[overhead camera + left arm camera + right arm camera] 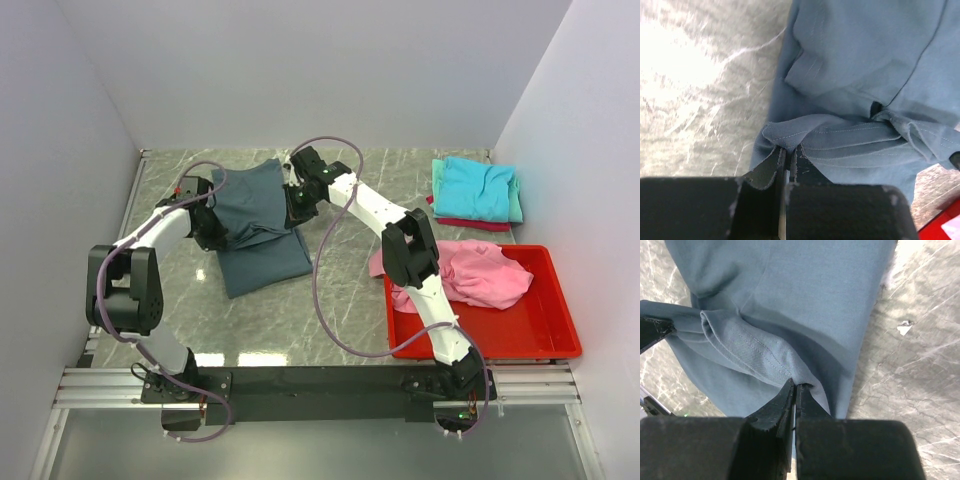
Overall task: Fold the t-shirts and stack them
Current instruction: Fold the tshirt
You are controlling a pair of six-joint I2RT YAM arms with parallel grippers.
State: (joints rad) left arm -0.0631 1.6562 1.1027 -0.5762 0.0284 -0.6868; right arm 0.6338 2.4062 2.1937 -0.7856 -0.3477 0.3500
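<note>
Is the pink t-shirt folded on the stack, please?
No, the pink t-shirt lies crumpled in the red bin, apart from the folded stack.

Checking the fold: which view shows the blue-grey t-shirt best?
Top external: the whole blue-grey t-shirt shows, partly lifted off the table. Each wrist view shows only a close-up hem, pinched by the left gripper or the right gripper.

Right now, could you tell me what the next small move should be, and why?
The left gripper and right gripper are each shut on a lifted edge of the blue-grey shirt, while its near half lies flat on the table. So probably open both together and let the held edges down where they are.
</note>
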